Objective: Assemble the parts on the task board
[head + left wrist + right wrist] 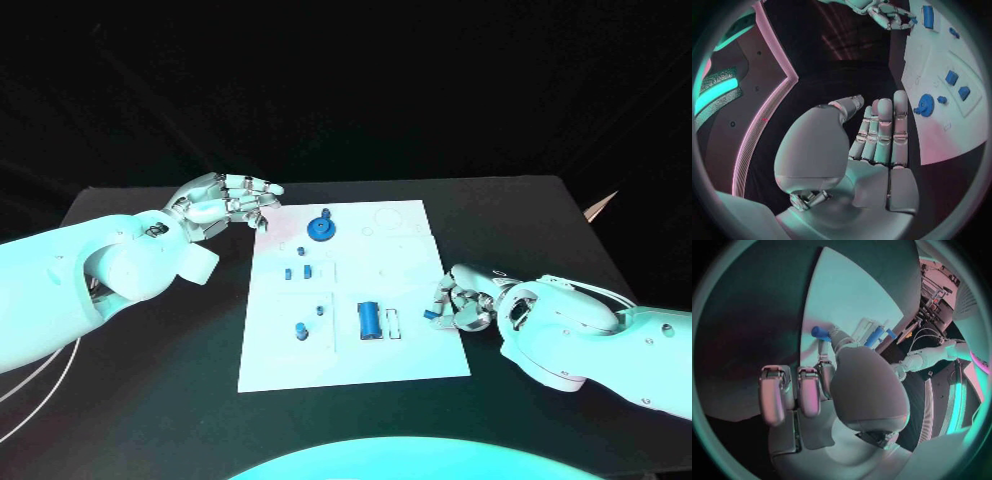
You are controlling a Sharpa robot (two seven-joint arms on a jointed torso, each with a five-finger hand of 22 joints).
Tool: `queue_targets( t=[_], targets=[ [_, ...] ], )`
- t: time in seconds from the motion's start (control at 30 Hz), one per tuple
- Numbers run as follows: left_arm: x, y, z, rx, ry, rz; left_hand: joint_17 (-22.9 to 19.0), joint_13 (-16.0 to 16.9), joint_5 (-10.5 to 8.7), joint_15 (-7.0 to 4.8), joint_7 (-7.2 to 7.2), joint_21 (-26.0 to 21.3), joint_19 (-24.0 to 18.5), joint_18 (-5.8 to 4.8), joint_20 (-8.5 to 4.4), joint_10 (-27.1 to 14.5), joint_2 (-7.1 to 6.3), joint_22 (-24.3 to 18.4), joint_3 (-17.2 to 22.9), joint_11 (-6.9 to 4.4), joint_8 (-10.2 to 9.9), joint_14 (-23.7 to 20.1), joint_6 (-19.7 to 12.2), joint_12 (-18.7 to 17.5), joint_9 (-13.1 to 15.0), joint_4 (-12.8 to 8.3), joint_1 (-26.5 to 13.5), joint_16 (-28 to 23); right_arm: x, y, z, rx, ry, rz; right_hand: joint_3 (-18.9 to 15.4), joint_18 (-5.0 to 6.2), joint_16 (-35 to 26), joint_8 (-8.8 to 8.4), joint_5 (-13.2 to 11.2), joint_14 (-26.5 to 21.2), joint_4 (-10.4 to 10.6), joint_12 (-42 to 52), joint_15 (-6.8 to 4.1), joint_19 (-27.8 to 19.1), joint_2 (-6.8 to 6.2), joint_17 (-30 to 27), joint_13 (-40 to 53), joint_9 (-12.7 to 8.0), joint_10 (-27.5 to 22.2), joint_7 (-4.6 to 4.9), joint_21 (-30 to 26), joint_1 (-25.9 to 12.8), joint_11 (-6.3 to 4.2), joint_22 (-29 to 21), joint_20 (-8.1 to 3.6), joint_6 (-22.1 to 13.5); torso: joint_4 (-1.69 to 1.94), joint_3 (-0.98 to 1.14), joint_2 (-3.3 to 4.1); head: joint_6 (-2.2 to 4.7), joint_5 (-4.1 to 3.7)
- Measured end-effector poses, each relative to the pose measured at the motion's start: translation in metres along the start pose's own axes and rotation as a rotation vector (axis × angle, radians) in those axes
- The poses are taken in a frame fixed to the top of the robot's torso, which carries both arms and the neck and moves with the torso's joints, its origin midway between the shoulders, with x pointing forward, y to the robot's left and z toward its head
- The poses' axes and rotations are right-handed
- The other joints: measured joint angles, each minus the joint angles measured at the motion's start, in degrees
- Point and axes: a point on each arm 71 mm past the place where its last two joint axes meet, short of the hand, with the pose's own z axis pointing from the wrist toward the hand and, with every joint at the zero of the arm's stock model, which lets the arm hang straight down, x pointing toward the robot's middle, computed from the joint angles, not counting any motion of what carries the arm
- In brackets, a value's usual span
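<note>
Seen from the head: task board (411,352) lying mid-table; left hand (219,205) resting at its far-left corner, fingers nearly straight, holding nothing; right hand (464,298) pinching a small blue part (431,315) at the board's right edge. From the left wrist: fingers (882,127) lying straight together, empty. From the right wrist: blue part (820,332) seemingly sitting at the fingertips.
</note>
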Motion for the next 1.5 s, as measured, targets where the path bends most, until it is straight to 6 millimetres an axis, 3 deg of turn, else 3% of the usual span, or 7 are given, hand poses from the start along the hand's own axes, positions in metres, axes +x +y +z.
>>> queue_targets(
  t=[0.13,0.2,0.3,0.5,0.63,1.03,1.5],
  targets=[
    [0.0,0.0,0.0,0.0,-0.001,0.0,0.0,-0.1,0.0,0.0,0.0,0.0,0.0,0.0,0.0,-0.4,0.0,0.0,0.0,0.01,0.0,0.0,0.0,0.0,0.0,0.0,0.0,0.0,0.0,0.002,-0.001,-0.001,-0.004,-0.006,1.3,0.0,0.0,-0.13,0.0,0.0,0.1,0.0,0.0,0.0,0.0,0.0,-0.1,-0.1,0.0,0.02,0.0,0.0,0.0,0.0,0.0,0.4,-0.01,0.0,-0.01,0.03,-0.04],
    [-0.001,0.0,0.0,-0.001,-0.001,0.0,0.1,-0.1,0.0,0.0,0.0,0.0,0.0,0.0,0.0,-0.4,0.0,0.0,0.0,0.0,0.0,0.0,0.0,0.0,0.0,0.0,0.0,0.0,0.001,0.003,-0.002,-0.001,-0.005,-0.006,2.0,0.0,0.2,-0.23,0.0,0.0,0.1,0.0,0.0,0.0,0.0,0.0,-0.1,-1.7,0.0,-0.09,0.3,0.0,0.01,0.0,0.0,0.5,-0.02,0.01,-0.01,0.04,-0.04],
    [-0.001,0.0,-0.001,-0.001,-0.002,0.001,0.1,-0.1,0.0,0.0,0.0,0.0,0.0,0.0,0.0,-0.4,0.0,0.0,0.0,0.0,0.0,0.0,0.0,0.0,0.0,0.0,0.0,0.0,0.001,0.004,-0.004,0.001,-0.007,-0.001,2.8,0.0,0.2,-0.54,0.0,0.0,0.2,0.0,0.0,0.0,0.0,0.0,-0.1,-2.5,0.0,-0.09,0.4,0.0,0.0,0.0,0.0,0.7,-0.03,0.01,-0.02,0.04,-0.04],
    [-0.001,0.0,-0.001,-0.001,-0.002,0.001,0.0,-0.1,0.0,0.0,0.0,0.0,0.0,0.0,0.0,-0.4,0.25,-0.1,0.0,0.0,0.0,0.0,0.0,0.0,0.0,0.0,0.2,0.0,0.003,0.011,-0.008,-0.005,0.0,0.022,4.4,-0.9,0.5,-0.28,-0.1,0.0,0.4,0.6,-0.01,0.0,0.04,0.0,-0.1,-2.5,0.3,-0.23,1.8,0.0,-0.31,0.0,0.0,1.0,-0.04,0.02,-0.03,0.04,-0.04],
    [0.0,0.0,0.0,-0.002,-0.001,0.001,0.0,-0.1,0.0,0.0,0.0,0.0,0.0,0.0,0.0,-0.4,0.25,-0.1,0.2,0.0,0.0,0.0,0.0,0.0,0.0,-0.2,0.2,0.0,-0.001,0.019,-0.011,-0.021,-0.003,0.05,5.5,-0.9,0.5,-0.29,-0.3,0.2,0.6,1.0,-0.22,-0.2,0.65,0.0,-0.1,-2.4,0.5,-0.48,2.2,-0.7,-0.52,0.0,-0.22,1.2,-0.03,0.03,-0.03,0.03,-0.09],
    [0.0,0.0,0.0,-0.002,0.001,0.001,0.0,-0.1,0.0,0.0,0.0,0.0,0.0,0.0,0.0,-0.4,0.48,0.0,0.2,0.0,0.0,0.0,0.0,0.0,0.0,-0.2,0.5,0.0,0.003,0.039,-0.007,-0.032,0.032,0.176,7.4,-0.89,1.0,0.03,-0.3,0.0,2.2,1.9,-0.44,-0.2,0.14,0.0,-0.1,-1.9,0.5,-0.53,3.5,-5.5,-0.52,0.0,-0.24,1.3,-0.04,-0.01,-0.02,0.06,-0.37],
    [0.0,0.0,0.0,-0.002,0.002,0.006,0.0,-0.1,0.0,0.0,0.0,0.0,0.0,0.0,0.0,-0.4,0.48,0.0,0.2,0.0,0.0,0.0,0.0,0.0,0.0,-0.2,0.5,0.0,0.013,0.046,0.003,-0.023,0.066,0.221,8.1,-0.9,1.3,1.16,-0.2,0.0,4.9,1.9,-0.44,0.0,0.98,0.0,-0.1,-1.1,0.5,-0.73,3.7,-13.6,-0.52,0.0,-0.42,1.5,-0.02,0.04,0.03,-0.23,-0.31]
  ],
)
